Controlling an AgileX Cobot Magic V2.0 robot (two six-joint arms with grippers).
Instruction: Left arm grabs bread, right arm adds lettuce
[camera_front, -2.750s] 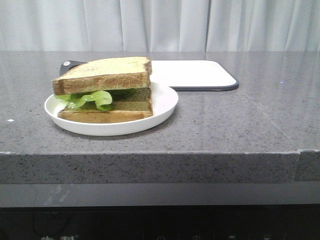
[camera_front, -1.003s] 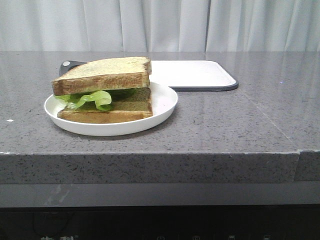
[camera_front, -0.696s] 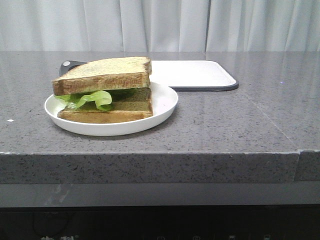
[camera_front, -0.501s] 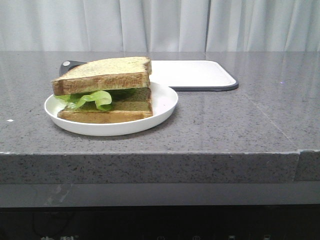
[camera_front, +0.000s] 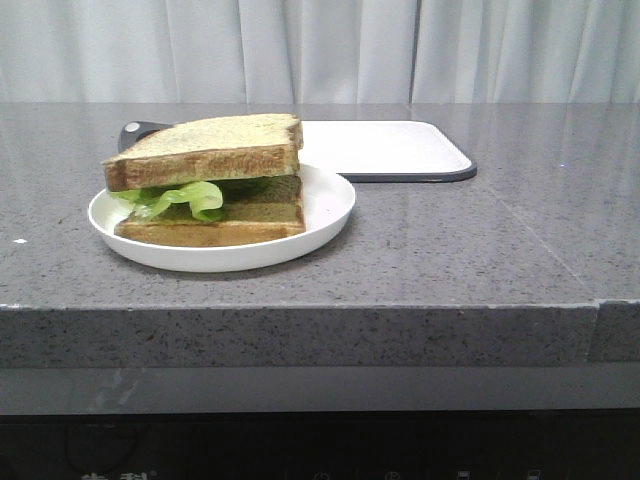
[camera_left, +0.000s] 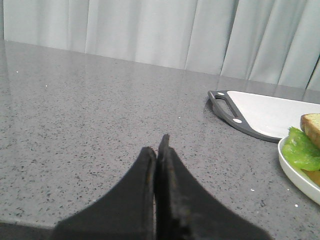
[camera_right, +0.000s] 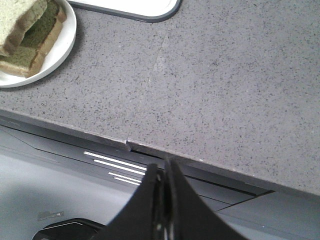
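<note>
On the white plate (camera_front: 325, 215) lies a stacked sandwich. The thick bread (camera_front: 205, 150) slice is on top, the green lettuce (camera_front: 180, 199) pokes out beneath it, and a thinner slice (camera_front: 210, 231) is at the bottom. From the right wrist view the bread (camera_right: 20, 22) and plate (camera_right: 57, 50) sit far off at one corner. The lettuce (camera_left: 302, 150) and plate (camera_left: 295, 172) edge show in the left wrist view. My left gripper (camera_left: 159, 145) is shut and empty, well away from the plate. My right gripper (camera_right: 162, 167) is shut and empty, above the counter near its front edge. Neither arm shows in the front view.
A white cutting board (camera_front: 385, 148) with a dark rim and handle (camera_left: 223, 105) lies behind the plate. The grey stone counter (camera_front: 480, 250) ends in a front edge (camera_right: 200, 162). Pale curtains hang behind.
</note>
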